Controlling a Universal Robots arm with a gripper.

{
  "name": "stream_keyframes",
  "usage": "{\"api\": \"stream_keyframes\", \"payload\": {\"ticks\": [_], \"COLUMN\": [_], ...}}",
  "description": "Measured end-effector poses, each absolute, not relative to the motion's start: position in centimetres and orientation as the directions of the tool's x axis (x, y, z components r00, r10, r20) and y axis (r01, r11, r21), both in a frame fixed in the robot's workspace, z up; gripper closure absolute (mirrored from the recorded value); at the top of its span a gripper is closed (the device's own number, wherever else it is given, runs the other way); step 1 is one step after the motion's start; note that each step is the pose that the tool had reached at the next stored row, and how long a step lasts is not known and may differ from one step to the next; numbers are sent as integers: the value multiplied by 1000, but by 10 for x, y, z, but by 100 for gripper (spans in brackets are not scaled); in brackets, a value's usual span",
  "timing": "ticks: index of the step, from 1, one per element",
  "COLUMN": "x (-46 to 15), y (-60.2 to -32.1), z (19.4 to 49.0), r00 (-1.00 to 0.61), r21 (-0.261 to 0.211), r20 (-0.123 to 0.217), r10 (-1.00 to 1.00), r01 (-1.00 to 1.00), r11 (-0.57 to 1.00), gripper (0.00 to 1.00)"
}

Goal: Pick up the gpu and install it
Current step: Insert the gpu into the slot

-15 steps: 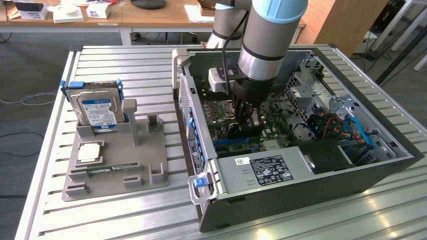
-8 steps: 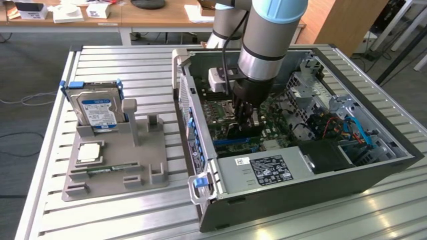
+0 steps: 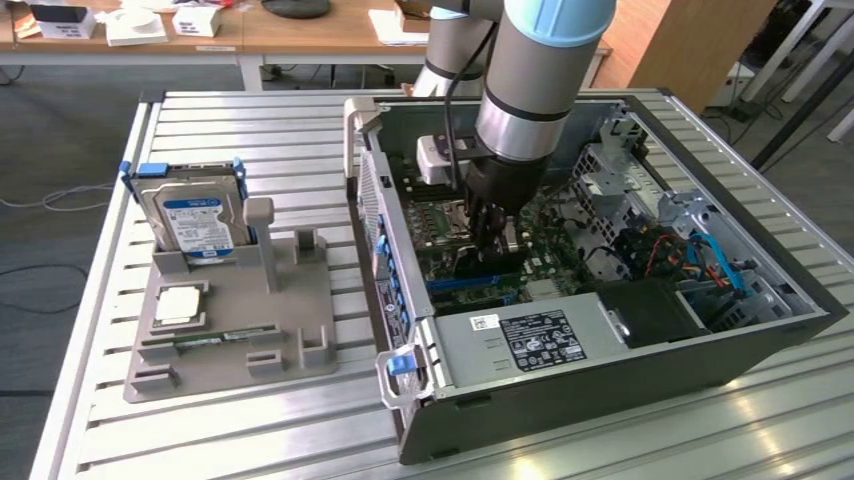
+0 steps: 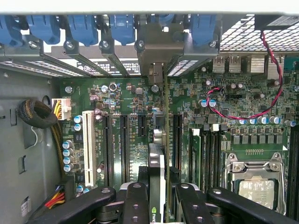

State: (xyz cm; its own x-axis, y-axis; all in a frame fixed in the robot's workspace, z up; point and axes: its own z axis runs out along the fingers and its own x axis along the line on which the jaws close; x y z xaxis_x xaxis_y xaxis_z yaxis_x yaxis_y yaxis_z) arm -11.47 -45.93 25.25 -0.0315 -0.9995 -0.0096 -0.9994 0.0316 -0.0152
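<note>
I've got the black two-finger gripper (image 4: 159, 195) clamped on the gpu (image 4: 156, 157), a thin dark card with a silver bracket, edge-on above the green motherboard's (image 4: 233, 100) long black slots (image 4: 124, 140), centre of the exterior view. My worry: if it's slightly off-slot or tilted, pushing down jams the connector or snags the bracket.

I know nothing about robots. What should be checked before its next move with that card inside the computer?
1. Gripper shut on the gpu: ok, the card is held edge-on between the fingers.
2. Card inside the computer case, over the motherboard: ok.
3. Card's lower edge seated in a slot: cannot tell, it is hidden.
4. Red cable apart from the card: ok.
5. Hard drive upright in its holder outside the case: ok.
</note>
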Motion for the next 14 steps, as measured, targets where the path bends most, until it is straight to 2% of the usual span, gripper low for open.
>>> {"api": "stream_keyframes", "payload": {"ticks": [14], "x": [-115], "y": [-459], "z": [252], "r00": [-31], "r21": [-15], "r20": [-10], "r10": [-999], "r01": [-999], "r11": [32], "gripper": [73]}}
